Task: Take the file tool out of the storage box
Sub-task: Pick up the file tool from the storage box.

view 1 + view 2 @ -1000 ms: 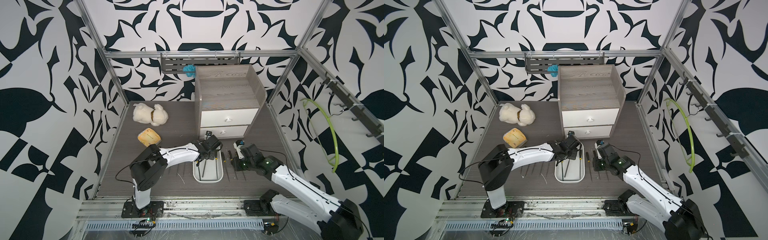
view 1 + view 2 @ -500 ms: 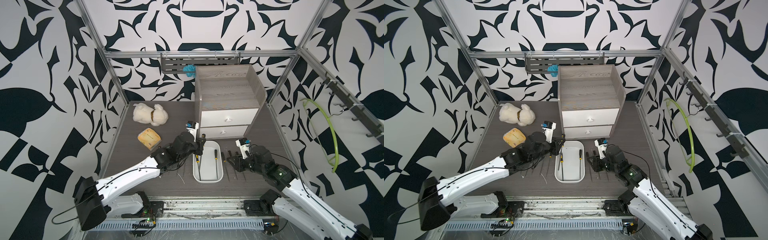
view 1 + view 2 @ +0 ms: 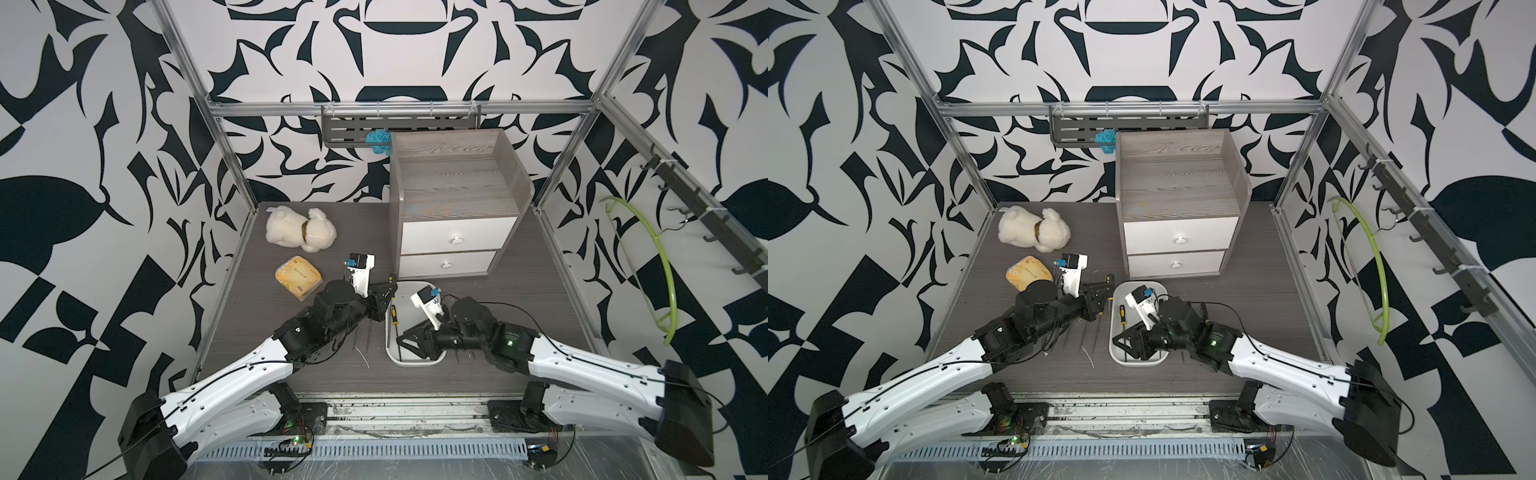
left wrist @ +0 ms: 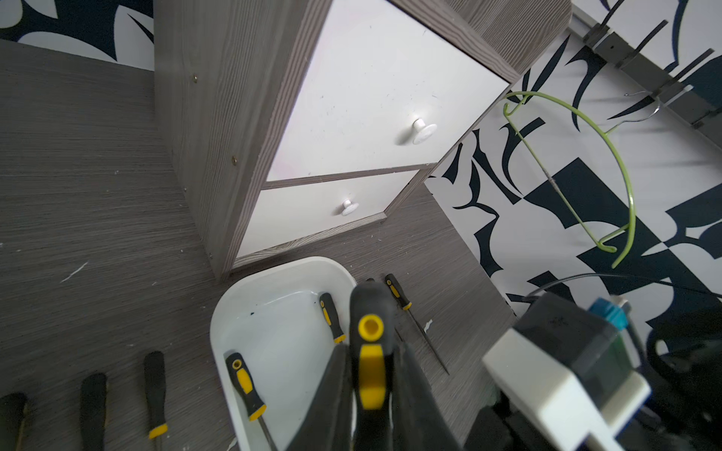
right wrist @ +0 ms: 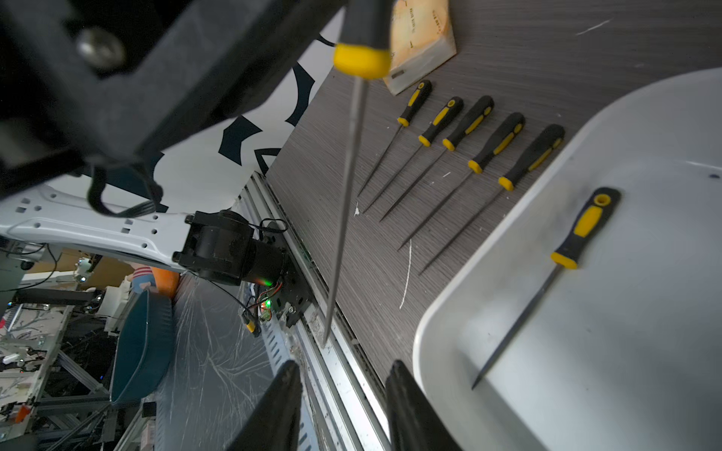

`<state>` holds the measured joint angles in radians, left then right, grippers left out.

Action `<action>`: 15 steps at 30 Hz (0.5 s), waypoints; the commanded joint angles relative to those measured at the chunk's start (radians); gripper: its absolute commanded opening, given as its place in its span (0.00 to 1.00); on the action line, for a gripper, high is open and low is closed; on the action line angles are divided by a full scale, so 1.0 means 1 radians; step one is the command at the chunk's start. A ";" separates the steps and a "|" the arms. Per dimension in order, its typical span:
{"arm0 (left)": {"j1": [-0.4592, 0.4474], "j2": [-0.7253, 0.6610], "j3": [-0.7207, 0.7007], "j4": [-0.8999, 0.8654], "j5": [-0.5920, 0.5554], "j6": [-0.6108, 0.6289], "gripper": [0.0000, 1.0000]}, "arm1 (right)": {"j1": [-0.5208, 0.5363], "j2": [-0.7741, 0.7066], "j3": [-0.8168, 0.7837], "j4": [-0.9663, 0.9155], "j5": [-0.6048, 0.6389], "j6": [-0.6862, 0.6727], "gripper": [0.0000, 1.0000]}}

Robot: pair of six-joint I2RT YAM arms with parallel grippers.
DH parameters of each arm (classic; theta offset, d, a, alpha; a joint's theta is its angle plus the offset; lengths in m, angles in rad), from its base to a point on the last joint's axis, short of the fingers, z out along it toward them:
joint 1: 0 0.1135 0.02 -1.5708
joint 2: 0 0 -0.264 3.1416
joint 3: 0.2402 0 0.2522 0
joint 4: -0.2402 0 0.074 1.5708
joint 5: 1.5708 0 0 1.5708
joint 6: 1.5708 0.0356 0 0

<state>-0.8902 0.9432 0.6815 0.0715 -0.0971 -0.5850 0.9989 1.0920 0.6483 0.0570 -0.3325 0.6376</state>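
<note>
The left gripper [image 4: 371,345] pinches the held file [image 4: 369,308] by its black-and-yellow handle, with one finger pressed on each side. In the right wrist view the shaft hangs free below the yellow collar, tip downward, and touches nothing. In both top views we locate this grip above the far corner of the storage box [image 3: 415,363], on the left arm's side, close to the cabinet [image 3: 453,195]. We cannot tell whether the tip hangs over the box or just outside its rim.

The right gripper [image 5: 344,365] is spread and nothing sits between its fingers. In both top views it hangs over the near half of the box.

The box rests on the table [image 3: 519,291], just in front of the cabinet's lower drawer. We count two tools inside it:
- The second file [image 5: 582,230] lies flat on the floor of the box, toward the left arm's side.
- The third file [image 4: 331,320] lies along the opposite wall.

A row of five files [image 5: 469,123] lies parallel on the table, just beside the box on the left arm's side. More files lie on the table beside the opposite rim.
</note>
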 commanded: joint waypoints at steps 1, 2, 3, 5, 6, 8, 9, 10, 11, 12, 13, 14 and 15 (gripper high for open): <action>0.004 -0.013 -0.008 0.032 0.021 -0.001 0.00 | 0.015 0.076 0.080 0.099 0.065 -0.031 0.40; 0.004 -0.017 -0.008 0.027 0.015 -0.001 0.00 | 0.016 0.099 0.091 0.105 0.071 -0.029 0.40; 0.004 -0.021 -0.012 0.027 0.011 0.000 0.00 | 0.017 0.115 0.099 0.107 0.077 -0.031 0.40; 0.004 -0.028 -0.012 0.021 0.001 -0.001 0.00 | 0.017 0.139 0.108 0.123 0.075 -0.039 0.39; 0.004 -0.031 -0.016 0.023 -0.001 -0.001 0.00 | 0.017 0.147 0.110 0.128 0.078 -0.039 0.37; 0.004 -0.028 -0.014 0.019 -0.005 -0.001 0.00 | 0.017 0.155 0.113 0.136 0.085 -0.042 0.27; 0.004 -0.024 -0.010 0.013 -0.007 -0.001 0.00 | 0.017 0.158 0.114 0.134 0.088 -0.043 0.21; 0.003 -0.019 -0.009 0.013 -0.006 0.002 0.00 | 0.017 0.160 0.114 0.134 0.089 -0.042 0.15; 0.004 -0.017 -0.008 0.013 -0.003 0.004 0.00 | 0.017 0.161 0.113 0.136 0.089 -0.040 0.09; 0.004 -0.015 -0.007 0.013 -0.001 0.004 0.00 | 0.017 0.164 0.109 0.140 0.087 -0.039 0.04; 0.004 -0.014 -0.007 0.013 -0.001 0.002 0.00 | 0.017 0.164 0.107 0.144 0.087 -0.039 0.00; 0.004 -0.014 -0.006 0.012 -0.001 0.001 0.00 | 0.017 0.164 0.106 0.137 0.093 -0.036 0.00; 0.004 -0.014 -0.005 0.008 -0.001 0.001 0.00 | 0.017 0.164 0.108 0.125 0.101 -0.036 0.00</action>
<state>-0.8864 0.9321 0.6785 0.0727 -0.1150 -0.5835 1.0103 1.2652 0.7208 0.1371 -0.2539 0.6106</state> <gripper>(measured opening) 0.186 0.053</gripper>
